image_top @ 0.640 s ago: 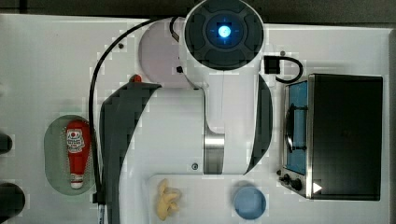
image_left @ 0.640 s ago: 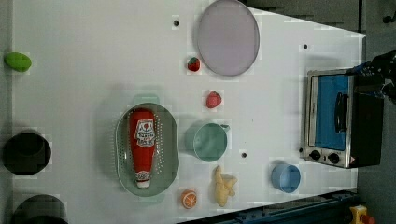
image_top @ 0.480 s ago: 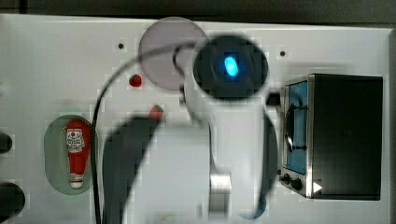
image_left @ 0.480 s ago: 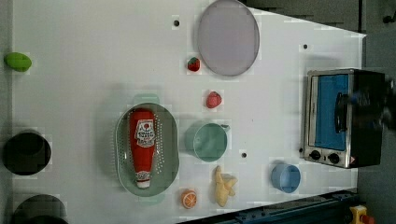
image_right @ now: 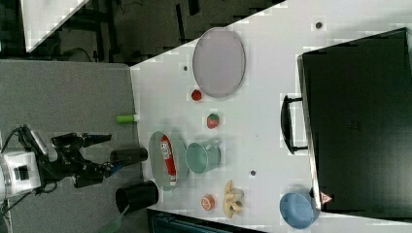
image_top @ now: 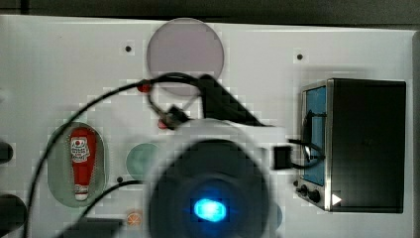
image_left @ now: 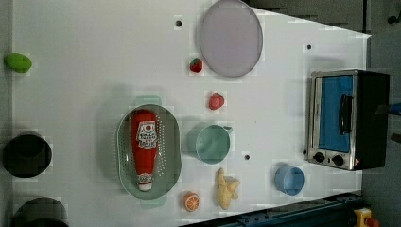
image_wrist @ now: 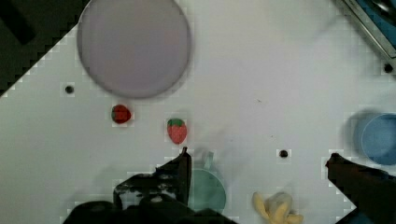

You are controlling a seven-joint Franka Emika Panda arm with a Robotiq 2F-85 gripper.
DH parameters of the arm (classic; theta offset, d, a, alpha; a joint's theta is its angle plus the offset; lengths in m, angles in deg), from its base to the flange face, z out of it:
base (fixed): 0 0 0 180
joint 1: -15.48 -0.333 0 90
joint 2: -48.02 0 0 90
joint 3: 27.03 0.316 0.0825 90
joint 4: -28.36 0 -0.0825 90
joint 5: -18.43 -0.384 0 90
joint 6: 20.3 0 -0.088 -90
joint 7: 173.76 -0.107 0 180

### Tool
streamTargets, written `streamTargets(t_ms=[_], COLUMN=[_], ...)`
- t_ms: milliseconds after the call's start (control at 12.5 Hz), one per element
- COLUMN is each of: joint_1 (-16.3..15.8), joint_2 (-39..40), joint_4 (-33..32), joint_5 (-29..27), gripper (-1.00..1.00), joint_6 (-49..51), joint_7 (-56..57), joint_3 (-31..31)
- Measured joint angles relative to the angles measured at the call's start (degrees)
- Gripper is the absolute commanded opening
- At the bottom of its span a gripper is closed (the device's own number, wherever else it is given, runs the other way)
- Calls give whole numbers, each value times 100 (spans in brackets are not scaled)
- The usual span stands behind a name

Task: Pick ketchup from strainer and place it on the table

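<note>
The ketchup [image_left: 143, 149], a red squeeze bottle with a white cap, lies lengthwise in the pale green strainer [image_left: 169, 142] on the white table [image_left: 94, 71]. In the top view the ketchup [image_top: 83, 162] and the strainer [image_top: 58, 166] sit at the top view's left, while the arm's blurred head covers the lower middle. In the wrist view my gripper [image_wrist: 266, 172] hangs high above the table, open, with its dark fingers [image_wrist: 182, 170] wide apart and nothing between them. Below it are a green cup [image_wrist: 208, 189] and a banana [image_wrist: 275, 207]. The right view has the gripper [image_right: 107, 153] at the right view's left, apart from the strainer [image_right: 156, 155].
A grey-lilac plate [image_left: 230, 38], two strawberries [image_left: 196, 65] [image_left: 216, 100], a green cup [image_left: 213, 144], a banana [image_left: 226, 188], an orange half [image_left: 191, 202] and a blue cup [image_left: 289, 180] lie around. A toaster oven [image_left: 350, 118] stands at the left view's right. Black cups [image_left: 26, 155] sit at its left edge.
In the top view the arm's head has swung from the upper middle down to the lower middle and looms larger. The dark blur by the oven has almost left the left view. The ketchup has not moved.
</note>
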Motion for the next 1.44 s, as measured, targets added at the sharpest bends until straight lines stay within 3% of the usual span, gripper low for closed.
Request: streamTargets(t_ms=[560, 960, 1200, 1440], joint_1=[-232, -446, -569, -649], joint_2=[1404, 1711, 2133, 2765], joint_4=[-185, -604, -929, -1455], joint_5=[-56, -18, 76, 774], gripper=[100, 100, 100, 100], joint_6=[-785, -2223, -3258, -4355], joint_7=[-109, -279, -280, -384], joint_3=[2046, 3226, 3694, 3724])
